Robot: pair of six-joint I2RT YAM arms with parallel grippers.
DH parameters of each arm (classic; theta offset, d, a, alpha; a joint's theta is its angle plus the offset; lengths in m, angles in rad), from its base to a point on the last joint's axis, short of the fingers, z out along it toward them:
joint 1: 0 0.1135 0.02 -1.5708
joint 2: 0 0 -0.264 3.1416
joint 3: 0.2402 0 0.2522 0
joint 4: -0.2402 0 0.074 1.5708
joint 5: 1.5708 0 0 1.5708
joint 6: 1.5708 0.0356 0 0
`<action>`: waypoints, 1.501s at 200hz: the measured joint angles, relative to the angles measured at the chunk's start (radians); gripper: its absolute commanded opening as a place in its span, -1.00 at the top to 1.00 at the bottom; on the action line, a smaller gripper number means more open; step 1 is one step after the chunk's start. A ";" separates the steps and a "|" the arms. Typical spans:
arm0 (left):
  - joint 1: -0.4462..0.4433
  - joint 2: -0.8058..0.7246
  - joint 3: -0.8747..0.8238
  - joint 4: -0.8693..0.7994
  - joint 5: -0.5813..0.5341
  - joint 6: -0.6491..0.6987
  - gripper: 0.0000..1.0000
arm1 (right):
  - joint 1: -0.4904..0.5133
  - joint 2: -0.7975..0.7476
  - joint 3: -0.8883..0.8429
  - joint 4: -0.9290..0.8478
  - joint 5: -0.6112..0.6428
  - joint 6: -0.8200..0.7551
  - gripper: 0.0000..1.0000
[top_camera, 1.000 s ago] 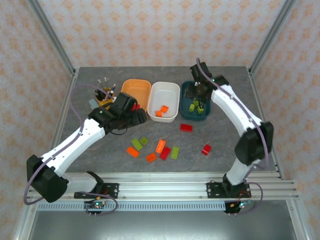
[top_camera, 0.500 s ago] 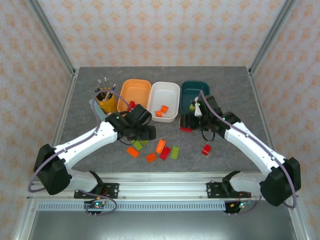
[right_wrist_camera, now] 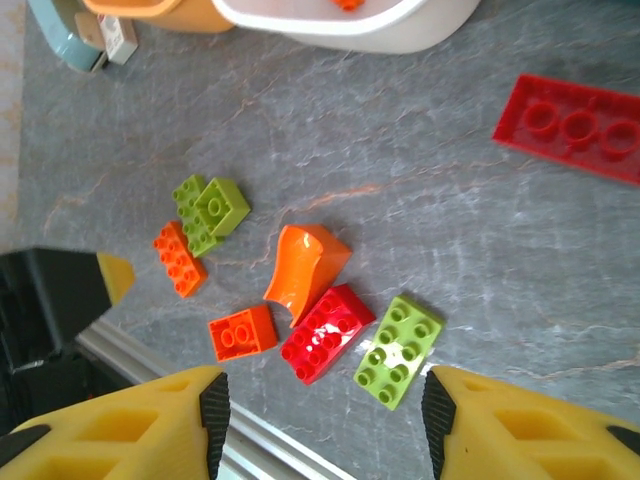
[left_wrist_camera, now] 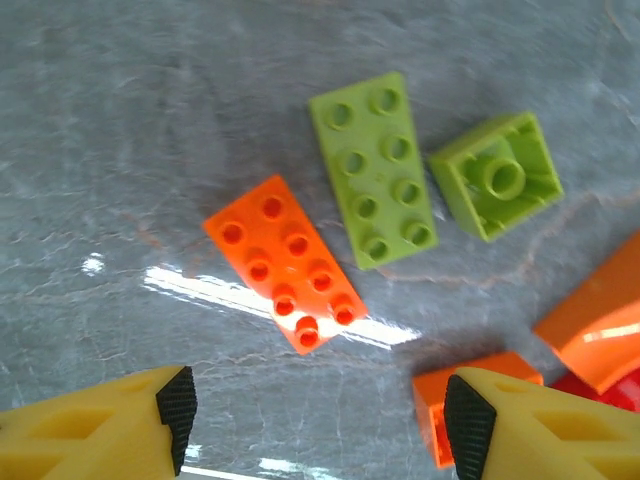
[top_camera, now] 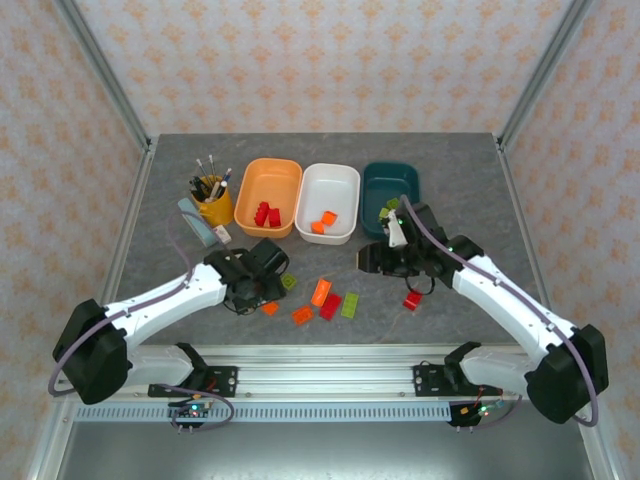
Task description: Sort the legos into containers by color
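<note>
Grey tabletop (left_wrist_camera: 100, 90): your wide-open, empty left gripper (left_wrist_camera: 323, 418) faces the orange eight-stud plastic brick (left_wrist_camera: 285, 262) just ahead, lying diagonal to its jaws.

Overhead and close, downward wrist views seemingly share legos (left_wrist_camera: 285, 262).

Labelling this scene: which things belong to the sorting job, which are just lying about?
Job: small red, orange and lime-green plastic bricks; shallow orange plastic tub; white tub; dark teal tub.
Lying about: yellow cup of pens; pale blue box.
</note>
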 measured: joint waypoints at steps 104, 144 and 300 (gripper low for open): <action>0.025 0.155 -0.025 0.050 0.037 -0.253 -0.31 | 0.060 0.099 0.000 0.085 -0.090 -0.039 -0.20; 0.005 0.262 -0.006 0.068 0.054 -0.250 -0.25 | 0.060 0.111 0.000 0.095 -0.091 -0.042 -0.20; -0.007 0.257 -0.031 0.126 0.029 -0.151 0.44 | 0.060 0.111 0.000 0.097 -0.091 -0.041 -0.18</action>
